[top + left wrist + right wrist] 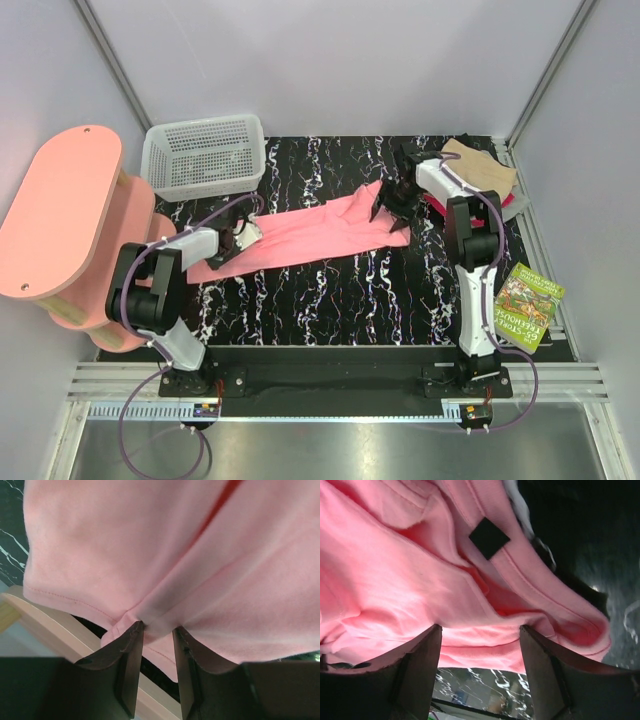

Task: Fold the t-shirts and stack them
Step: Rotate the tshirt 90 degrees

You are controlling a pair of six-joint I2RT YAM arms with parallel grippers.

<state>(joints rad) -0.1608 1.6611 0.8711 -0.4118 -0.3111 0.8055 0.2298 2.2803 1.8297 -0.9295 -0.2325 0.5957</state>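
The bright pink t-shirt (310, 232) lies stretched in a long band across the black marbled table (330, 290), from my left gripper to my right gripper. My left gripper (238, 235) is part open at the cloth near its hem (125, 620); the fingertips (134, 630) stand apart. My right gripper (388, 205) is open at the shirt's other end; its jaws stand wide apart with pink cloth (395, 580) and a black label (489, 538) just beyond the tips. Folded shirts are stacked at the back right, tan (485, 165) on top and a red edge (512, 207) below.
A white mesh basket (205, 155) stands at the back left. A pink oval-topped stool (60, 210) is off the table's left edge. A green book (528, 305) lies at the right edge. Grey walls close in on three sides.
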